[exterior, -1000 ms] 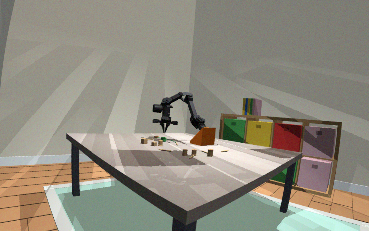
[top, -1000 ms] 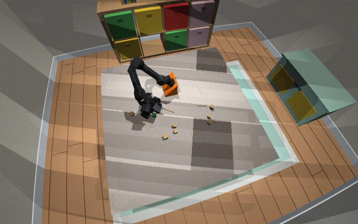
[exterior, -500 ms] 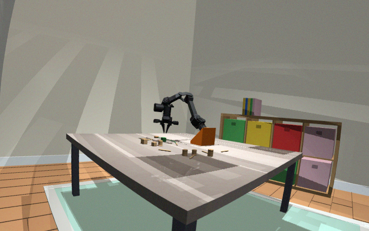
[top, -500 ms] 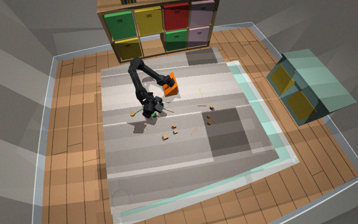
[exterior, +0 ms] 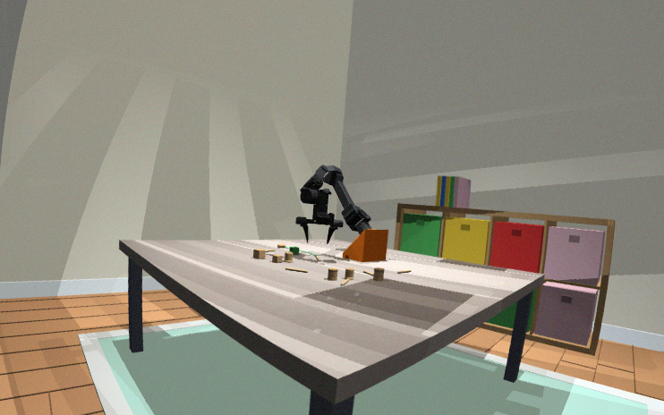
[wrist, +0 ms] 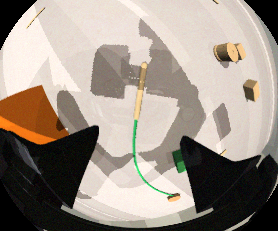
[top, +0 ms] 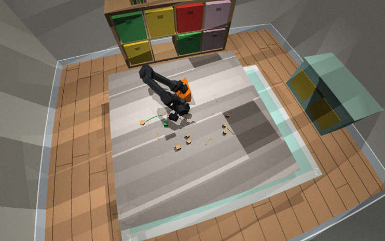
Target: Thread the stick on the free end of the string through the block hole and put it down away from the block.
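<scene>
The stick (top: 182, 119) (wrist: 139, 96) on the green string (top: 155, 116) (wrist: 135, 144) lies on the table, partly in the arm's shadow. The string curves back to the round wooden button (top: 142, 122) (exterior: 281, 245) (wrist: 173, 197). It is not through any block. An orange wedge-shaped block (top: 184, 92) (exterior: 370, 247) (wrist: 25, 114) stands on the table, left of the stick in the wrist view; a dark opening shows low at its edge in the exterior view. My gripper (exterior: 318, 242) (wrist: 141, 136) is open and empty above the table, its fingertips either side of the string's line.
A small green cube (top: 165, 123) (exterior: 293, 250) (wrist: 178, 161) lies near the string, partly behind the right finger in the wrist view. A loose stick (top: 157, 135) lies beyond it. A wooden cube (top: 178, 147) (exterior: 259, 254), several small wooden pieces and more loose sticks lie farther off.
</scene>
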Robot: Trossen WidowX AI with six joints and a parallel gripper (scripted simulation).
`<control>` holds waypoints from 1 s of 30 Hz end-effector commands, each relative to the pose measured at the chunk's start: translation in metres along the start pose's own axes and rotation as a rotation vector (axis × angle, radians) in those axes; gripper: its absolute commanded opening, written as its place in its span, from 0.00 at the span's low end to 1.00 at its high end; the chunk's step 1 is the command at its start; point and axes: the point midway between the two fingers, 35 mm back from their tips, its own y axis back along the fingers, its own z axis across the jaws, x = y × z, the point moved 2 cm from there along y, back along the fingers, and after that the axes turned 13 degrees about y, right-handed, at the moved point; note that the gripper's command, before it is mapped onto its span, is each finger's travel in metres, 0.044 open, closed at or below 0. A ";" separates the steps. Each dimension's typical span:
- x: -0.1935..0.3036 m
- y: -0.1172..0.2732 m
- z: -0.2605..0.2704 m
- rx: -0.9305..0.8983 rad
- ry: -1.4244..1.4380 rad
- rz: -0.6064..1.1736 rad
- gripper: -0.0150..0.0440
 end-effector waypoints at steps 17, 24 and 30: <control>-0.001 -0.002 0.003 -0.005 0.008 0.011 0.47; -0.002 -0.006 0.003 -0.006 0.008 0.010 0.47; -0.002 -0.016 0.002 -0.007 0.008 0.008 0.47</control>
